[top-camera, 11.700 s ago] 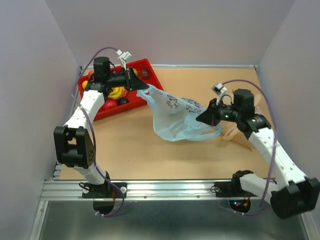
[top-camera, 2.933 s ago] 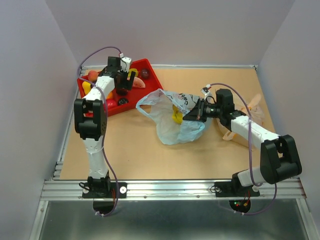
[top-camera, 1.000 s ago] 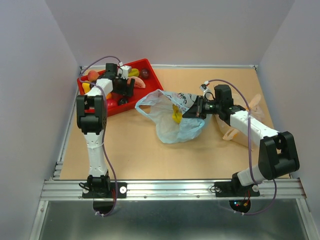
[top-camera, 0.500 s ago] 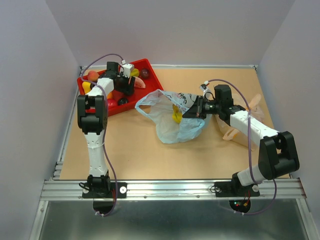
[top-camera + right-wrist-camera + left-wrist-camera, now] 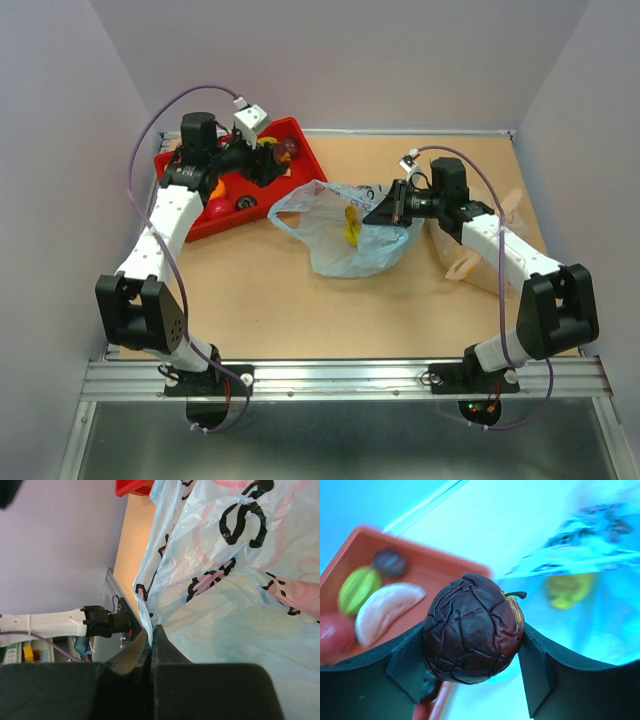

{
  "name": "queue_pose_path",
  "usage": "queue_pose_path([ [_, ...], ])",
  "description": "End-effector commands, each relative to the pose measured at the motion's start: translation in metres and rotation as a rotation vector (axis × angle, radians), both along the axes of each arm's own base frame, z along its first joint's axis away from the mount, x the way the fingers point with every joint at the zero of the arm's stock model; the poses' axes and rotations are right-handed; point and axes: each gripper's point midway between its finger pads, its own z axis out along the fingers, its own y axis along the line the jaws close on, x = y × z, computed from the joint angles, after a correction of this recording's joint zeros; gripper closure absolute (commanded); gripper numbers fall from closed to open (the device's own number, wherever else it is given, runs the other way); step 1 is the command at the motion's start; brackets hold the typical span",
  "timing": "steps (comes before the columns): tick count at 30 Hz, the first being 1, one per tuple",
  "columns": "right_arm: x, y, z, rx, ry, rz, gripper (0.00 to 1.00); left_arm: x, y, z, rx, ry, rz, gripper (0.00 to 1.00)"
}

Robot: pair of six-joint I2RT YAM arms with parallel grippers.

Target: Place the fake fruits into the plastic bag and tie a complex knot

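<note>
My left gripper (image 5: 280,154) is shut on a wrinkled dark plum (image 5: 286,150), one of the fake fruits, and holds it above the right end of the red tray (image 5: 250,218). In the left wrist view the plum (image 5: 472,627) fills the gap between both fingers (image 5: 407,655). Other fruits lie in the tray: a starfruit (image 5: 357,587), a melon slice (image 5: 387,610), another dark plum (image 5: 390,562). The light-blue plastic bag (image 5: 345,235) lies at mid-table with a yellow fruit (image 5: 352,225) inside. My right gripper (image 5: 388,210) is shut on the bag's rim film (image 5: 150,615) and holds it up. No knot shows.
A pale orange-beige bag (image 5: 470,262) lies on the table under the right forearm. The red tray sits at the back left against the side wall. Purple walls close in the table on three sides.
My left gripper closed on the plum in the tray, lifted it and swung right toward the bag. The right gripper raised the bag's rim slightly.
</note>
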Motion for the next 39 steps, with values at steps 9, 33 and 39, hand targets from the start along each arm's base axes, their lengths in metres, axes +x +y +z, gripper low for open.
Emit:
queue_pose_path([
  [9, 0.015, 0.008, 0.069, 0.076, -0.165, 0.043, 1.0, -0.087, -0.126, -0.066, -0.089, 0.217, -0.426, 0.76],
  [33, -0.014, -0.022, 0.049, 0.09, -0.031, -0.083, 0.99, -0.059, -0.23, -0.09, -0.418, 0.346, -0.218, 0.01],
  [39, -0.009, -0.043, 0.013, 0.029, 0.006, -0.136, 1.0, -0.107, -0.182, -0.058, -0.259, 0.252, -0.372, 0.01],
])
